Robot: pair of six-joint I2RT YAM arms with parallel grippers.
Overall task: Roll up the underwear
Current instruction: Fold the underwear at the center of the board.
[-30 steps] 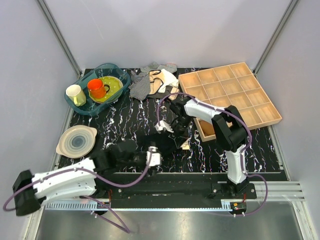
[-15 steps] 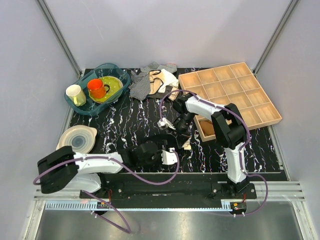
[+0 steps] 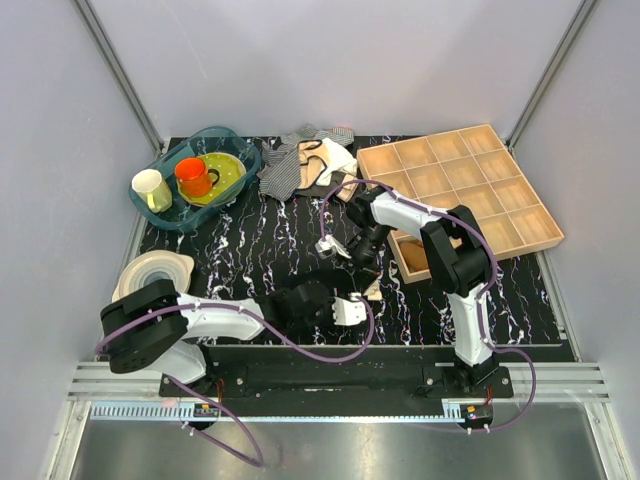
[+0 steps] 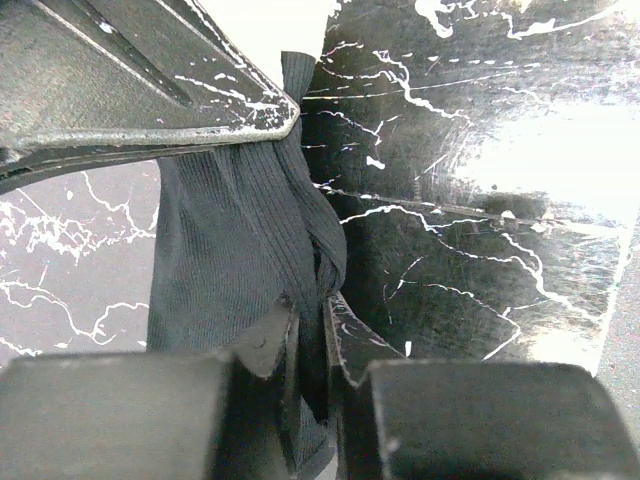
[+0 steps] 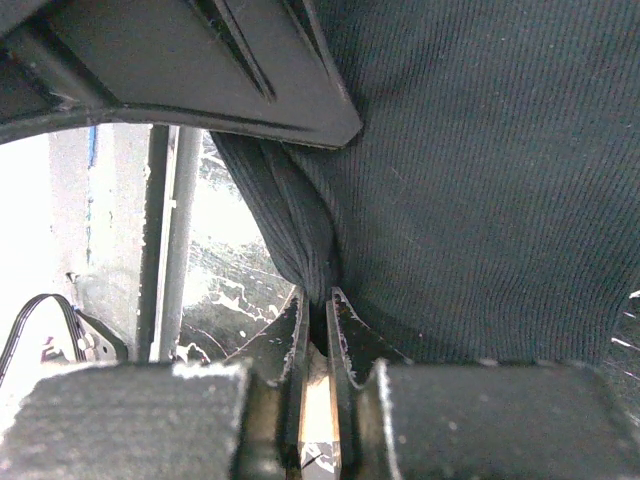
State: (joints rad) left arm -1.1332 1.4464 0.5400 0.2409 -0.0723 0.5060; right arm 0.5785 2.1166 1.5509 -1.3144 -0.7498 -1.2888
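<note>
The underwear is black ribbed fabric, hard to tell from the dark marbled table in the top view, and it is stretched between my two grippers. In the left wrist view my left gripper is shut on a bunched fold of the underwear. The right wrist view shows my right gripper shut on another gathered edge of the underwear, with a cream strip low between its fingers. From above, the left gripper and the right gripper sit close together near the table's middle.
A teal basin with cups and a plate stands at the back left. A grey-and-white striped cloth lies at the back middle. A wooden compartment tray fills the back right. A pale bowl sits beside the left arm.
My left arm swung in from the left to the table's middle, and its jaws went from wide open to shut on the black fabric. The right gripper kept its grip and barely moved.
</note>
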